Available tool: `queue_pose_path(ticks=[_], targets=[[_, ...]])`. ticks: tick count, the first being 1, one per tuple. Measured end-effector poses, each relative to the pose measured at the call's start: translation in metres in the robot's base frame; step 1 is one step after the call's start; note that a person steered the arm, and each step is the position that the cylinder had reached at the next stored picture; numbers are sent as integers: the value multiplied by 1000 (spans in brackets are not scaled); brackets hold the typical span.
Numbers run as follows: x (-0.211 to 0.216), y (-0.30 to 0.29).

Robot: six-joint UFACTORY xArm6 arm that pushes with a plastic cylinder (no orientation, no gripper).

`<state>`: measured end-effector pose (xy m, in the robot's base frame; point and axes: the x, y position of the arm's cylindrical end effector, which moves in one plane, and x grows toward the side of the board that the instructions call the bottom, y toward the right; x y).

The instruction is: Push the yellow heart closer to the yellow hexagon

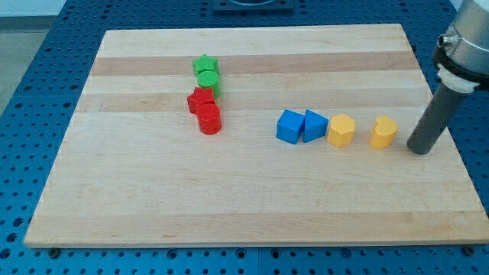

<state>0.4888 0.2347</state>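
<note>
Wooden board on blue pegboard. Yellow heart sits near yellow hexagon, on its right. My tip, no gripper fitted, is placed right of the heart, seemingly untouching, for a leftward push.

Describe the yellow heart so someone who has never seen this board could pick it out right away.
On the wooden board, find the row of four blocks right of centre. The yellow heart is the last at the view's right, just left of my tip. Unlike the yellow hexagon beside it, its top is notched.
</note>
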Motion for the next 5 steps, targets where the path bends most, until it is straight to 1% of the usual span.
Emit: queue_pose_path(ticks=[2,5], targets=[[-16,-14],[-19,-26]])
